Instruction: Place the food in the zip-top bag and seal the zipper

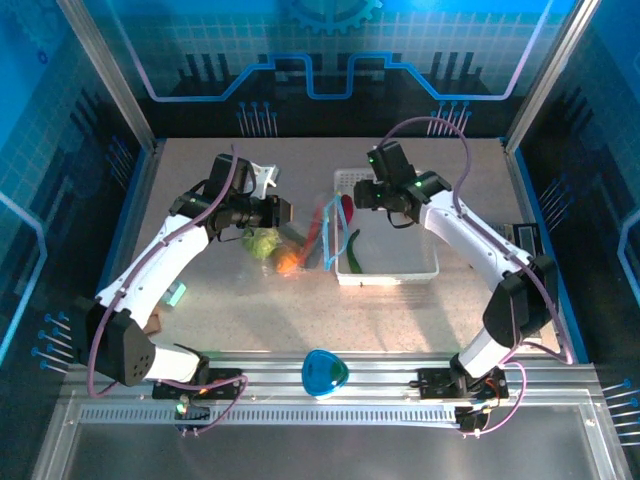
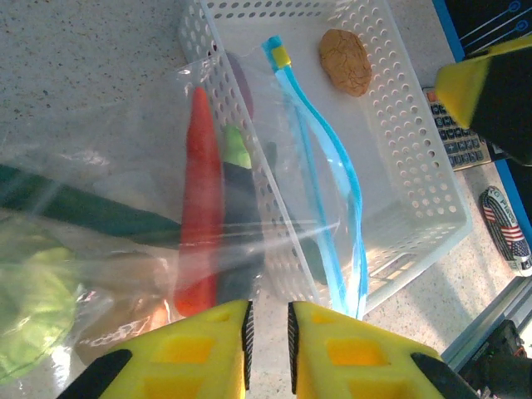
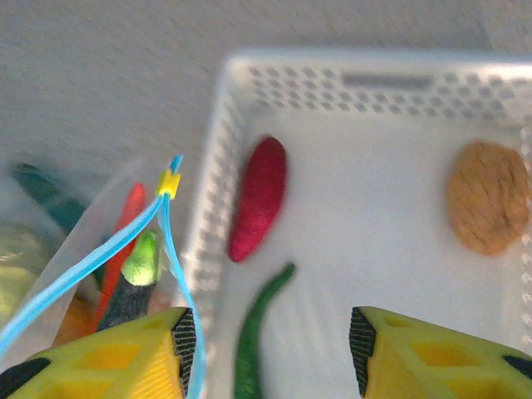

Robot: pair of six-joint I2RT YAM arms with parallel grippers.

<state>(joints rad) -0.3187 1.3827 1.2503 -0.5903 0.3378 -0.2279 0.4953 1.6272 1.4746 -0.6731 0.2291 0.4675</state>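
Draping its mouth edge over one side wall of the white basket (image 2: 416,174), the zip-top bag (image 2: 125,141) lies on the table (image 1: 250,310) between the two arms; its zipper (image 2: 332,166) is parted into two light-blue strips that meet at a yellow slider (image 3: 169,183). Through the clear film show a round light-green cabbage (image 2: 29,307), a dark-green cucumber (image 2: 75,208), a red-orange tapered piece (image 2: 202,216) and, in the top view, a small orange piece (image 1: 287,262); a dark piece with a light-green tip (image 3: 140,270) lies beside the tapered one. The basket holds a dark red piece (image 3: 258,198), a tan piece (image 3: 488,208) and a thin curved green piece (image 3: 249,332), all apart from one another. The left gripper (image 2: 268,337) has its jaws drawn to a thin slit well above the bag's clear film; the right gripper (image 3: 270,353) hangs over the basket with jaws wide apart, gripping nothing, one zipper strip passing just inside its left finger (image 3: 108,362).
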